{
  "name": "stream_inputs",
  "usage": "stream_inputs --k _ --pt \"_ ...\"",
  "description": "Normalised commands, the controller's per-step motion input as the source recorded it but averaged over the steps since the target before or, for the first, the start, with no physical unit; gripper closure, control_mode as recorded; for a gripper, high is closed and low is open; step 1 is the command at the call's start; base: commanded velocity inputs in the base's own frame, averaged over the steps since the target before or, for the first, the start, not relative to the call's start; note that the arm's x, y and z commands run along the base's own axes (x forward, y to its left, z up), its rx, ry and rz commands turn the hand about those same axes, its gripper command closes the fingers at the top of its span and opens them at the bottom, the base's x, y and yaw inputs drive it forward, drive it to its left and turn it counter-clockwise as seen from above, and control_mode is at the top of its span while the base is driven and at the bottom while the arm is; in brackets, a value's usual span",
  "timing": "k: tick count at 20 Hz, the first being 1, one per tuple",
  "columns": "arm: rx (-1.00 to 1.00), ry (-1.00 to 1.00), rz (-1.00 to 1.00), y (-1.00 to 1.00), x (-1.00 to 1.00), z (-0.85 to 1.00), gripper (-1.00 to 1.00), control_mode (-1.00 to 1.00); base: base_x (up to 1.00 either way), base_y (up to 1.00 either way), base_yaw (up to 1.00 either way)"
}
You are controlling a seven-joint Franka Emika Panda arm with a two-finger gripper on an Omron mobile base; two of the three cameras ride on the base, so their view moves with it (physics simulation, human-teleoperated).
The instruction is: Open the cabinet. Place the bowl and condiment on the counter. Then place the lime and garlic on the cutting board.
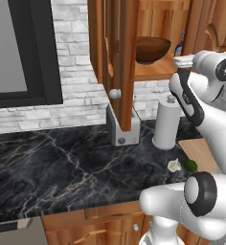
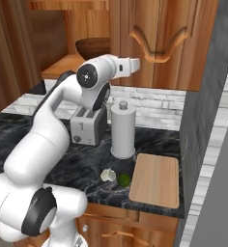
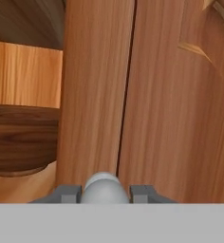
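Note:
The cabinet (image 1: 119, 57) has its left door swung open; its right door (image 2: 159, 43) is closed. In the hand view my gripper (image 3: 104, 193) is shut on the right door's round silvery knob (image 3: 104, 186), one fingertip (image 3: 66, 193) on each side. Inside on the shelf sits the dark wooden bowl (image 1: 151, 48) (image 2: 94, 47) (image 3: 19, 142), left of the hand. The condiment (image 1: 178, 48) stands beside it, partly hidden by my arm. On the black counter (image 1: 62, 167), the garlic (image 2: 107, 174) and lime (image 2: 123, 180) lie just left of the cutting board (image 2: 155, 180).
A toaster (image 2: 89, 125) and a tall paper-towel roll (image 2: 123, 130) stand at the back of the counter below the cabinet. The open left door's edge and knob (image 1: 115, 94) hang over the toaster. A grey wall (image 2: 207, 96) bounds the right side.

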Motion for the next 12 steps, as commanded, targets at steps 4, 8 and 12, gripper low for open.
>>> stream_inputs --k 4,8,12 --pt "0.00 0.10 0.00 -0.35 -0.01 0.04 1.00 -1.00 0.00 0.00 0.00" --pt "0.01 0.09 0.00 -0.55 -0.09 0.08 1.00 -1.00 0.00 0.00 0.00" --pt "0.03 0.06 0.00 -0.67 -0.22 0.07 1.00 -1.00 0.00 0.00 0.00"
